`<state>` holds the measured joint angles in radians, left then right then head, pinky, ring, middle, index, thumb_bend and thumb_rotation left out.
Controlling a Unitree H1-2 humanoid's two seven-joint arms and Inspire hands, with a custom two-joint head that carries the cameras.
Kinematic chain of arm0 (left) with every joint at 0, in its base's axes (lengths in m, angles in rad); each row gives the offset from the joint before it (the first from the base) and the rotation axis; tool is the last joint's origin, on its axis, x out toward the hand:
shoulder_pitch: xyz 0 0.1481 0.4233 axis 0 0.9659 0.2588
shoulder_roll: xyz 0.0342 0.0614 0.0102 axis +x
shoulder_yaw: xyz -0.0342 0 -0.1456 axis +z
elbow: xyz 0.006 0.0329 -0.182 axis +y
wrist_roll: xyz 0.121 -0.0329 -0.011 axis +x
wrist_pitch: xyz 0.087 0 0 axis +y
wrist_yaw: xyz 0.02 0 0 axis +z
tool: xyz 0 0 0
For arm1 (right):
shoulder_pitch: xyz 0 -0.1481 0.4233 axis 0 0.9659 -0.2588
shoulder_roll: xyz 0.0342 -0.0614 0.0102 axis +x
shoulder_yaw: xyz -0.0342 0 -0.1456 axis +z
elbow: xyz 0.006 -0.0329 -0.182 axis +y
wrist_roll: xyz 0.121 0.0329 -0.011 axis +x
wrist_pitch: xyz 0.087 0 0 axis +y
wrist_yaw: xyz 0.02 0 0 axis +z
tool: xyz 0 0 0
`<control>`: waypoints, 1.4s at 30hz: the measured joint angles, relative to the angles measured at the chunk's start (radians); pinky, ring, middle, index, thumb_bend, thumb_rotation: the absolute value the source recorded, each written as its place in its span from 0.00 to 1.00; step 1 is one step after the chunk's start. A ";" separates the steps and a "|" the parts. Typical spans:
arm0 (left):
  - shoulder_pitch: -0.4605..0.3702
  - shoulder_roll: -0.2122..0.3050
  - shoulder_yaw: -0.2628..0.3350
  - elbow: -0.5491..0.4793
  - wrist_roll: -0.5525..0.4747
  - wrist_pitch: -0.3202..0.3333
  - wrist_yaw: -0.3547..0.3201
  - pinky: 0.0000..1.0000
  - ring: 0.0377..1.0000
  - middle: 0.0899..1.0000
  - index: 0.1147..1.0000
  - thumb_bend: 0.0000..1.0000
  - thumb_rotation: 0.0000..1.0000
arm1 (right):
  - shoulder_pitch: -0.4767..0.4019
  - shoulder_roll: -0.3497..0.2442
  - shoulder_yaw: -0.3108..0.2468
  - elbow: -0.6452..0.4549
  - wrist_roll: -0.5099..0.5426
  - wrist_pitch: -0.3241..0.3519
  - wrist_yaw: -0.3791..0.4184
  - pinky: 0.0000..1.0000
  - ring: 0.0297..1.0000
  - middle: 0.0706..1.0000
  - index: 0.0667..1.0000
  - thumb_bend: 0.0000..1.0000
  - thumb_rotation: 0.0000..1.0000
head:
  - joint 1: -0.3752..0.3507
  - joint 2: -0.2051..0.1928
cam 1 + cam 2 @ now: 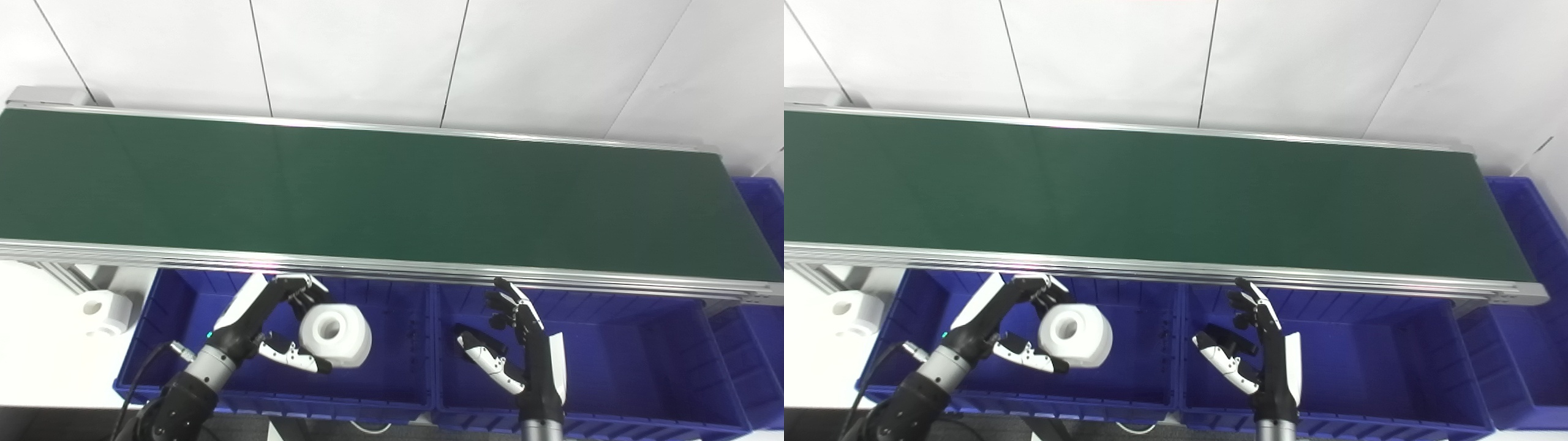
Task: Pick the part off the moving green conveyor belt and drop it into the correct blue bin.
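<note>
A white round part with a centre hole sits between the fingers and thumb of my left hand, which holds it above the left blue bin. The fingers lie on its top and the thumb under it. The same part shows in the right eye view. My right hand is open and empty, fingers spread, above the right blue bin. The green conveyor belt runs across the view behind both bins and bears no part.
Another white part lies on the white surface left of the bins. A third blue bin stands at the belt's right end. The belt's metal front rail overhangs the bins' far edges.
</note>
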<state>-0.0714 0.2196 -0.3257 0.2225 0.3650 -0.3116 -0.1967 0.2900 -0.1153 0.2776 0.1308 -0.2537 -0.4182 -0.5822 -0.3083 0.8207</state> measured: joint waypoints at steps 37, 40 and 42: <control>0.116 -0.138 -0.063 -0.004 -0.108 0.087 -0.082 0.85 0.90 0.94 0.94 0.75 0.35 | 0.034 0.023 -0.089 0.005 0.055 0.000 0.129 0.79 0.79 0.79 0.85 0.84 0.19 | 0.025 -0.043; 0.119 -0.141 -0.029 0.009 -0.121 0.070 -0.049 0.85 0.92 0.95 0.95 0.72 0.31 | 0.032 0.032 -0.105 0.005 0.077 0.000 0.145 0.79 0.79 0.80 0.85 0.83 0.18 | 0.018 -0.048; 0.119 -0.145 -0.015 0.011 -0.123 0.046 -0.026 0.85 0.92 0.94 0.94 0.72 0.29 | 0.034 0.034 -0.109 0.006 0.085 0.000 0.160 0.80 0.80 0.81 0.85 0.81 0.15 | 0.015 -0.052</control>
<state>0.0480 0.0750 -0.3408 0.2333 0.2416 -0.2657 -0.2224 0.3239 -0.0813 0.1683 0.1366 -0.1684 -0.4182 -0.4218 -0.2930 0.7686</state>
